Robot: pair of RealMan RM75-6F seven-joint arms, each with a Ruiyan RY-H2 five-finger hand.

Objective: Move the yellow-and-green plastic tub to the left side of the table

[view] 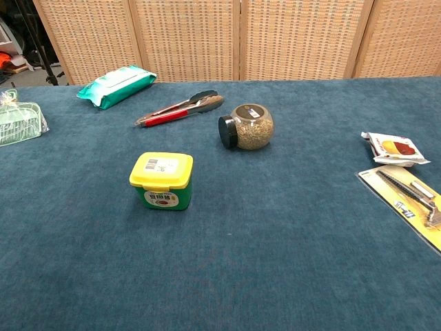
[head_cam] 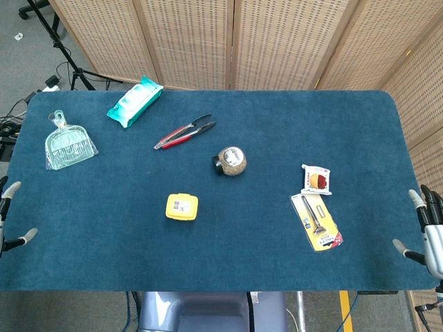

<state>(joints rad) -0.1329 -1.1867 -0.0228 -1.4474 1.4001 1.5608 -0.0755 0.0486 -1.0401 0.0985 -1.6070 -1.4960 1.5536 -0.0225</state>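
Observation:
The tub (head_cam: pixel 181 206) has a yellow lid and a green body; it stands upright on the blue table, a little left of centre near the front, also plain in the chest view (view: pixel 162 180). My left hand (head_cam: pixel 10 218) shows only as fingertips at the left table edge, spread and holding nothing, well left of the tub. My right hand (head_cam: pixel 428 228) is at the right edge, fingers apart and empty, far from the tub. Neither hand appears in the chest view.
A round jar (head_cam: pixel 230 161) lies behind and right of the tub, red-handled tongs (head_cam: pixel 184 132) behind it. A wipes pack (head_cam: pixel 134 101) and a clear green dustpan (head_cam: pixel 68 145) sit at the back left. A small snack pack (head_cam: pixel 318 179) and a carded tool (head_cam: pixel 317 221) lie on the right.

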